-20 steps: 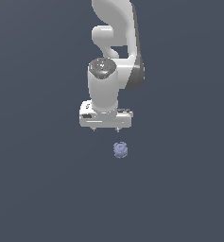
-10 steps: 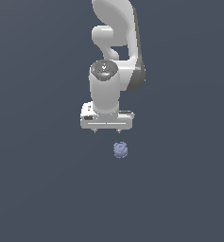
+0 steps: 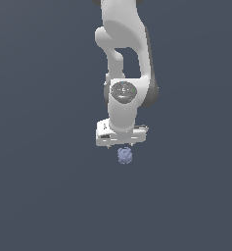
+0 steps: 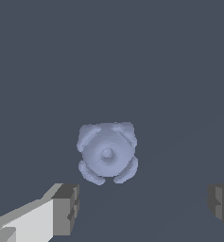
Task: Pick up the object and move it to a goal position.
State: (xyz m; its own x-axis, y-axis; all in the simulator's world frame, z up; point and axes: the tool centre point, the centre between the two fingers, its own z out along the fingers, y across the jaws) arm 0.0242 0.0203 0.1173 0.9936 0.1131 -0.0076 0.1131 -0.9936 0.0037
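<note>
Knobbly matt blue-grey object (image 4: 107, 152), smooth white hand (image 3: 121, 145), matt dark-grey pads (image 4: 66, 209)

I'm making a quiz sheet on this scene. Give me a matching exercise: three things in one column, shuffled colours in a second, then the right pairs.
Things:
1. lump
2. fingertips
3. arm

Colours:
A. white
B. pale blue-grey
C. grey

Pairs: 1-B, 2-C, 3-A
</note>
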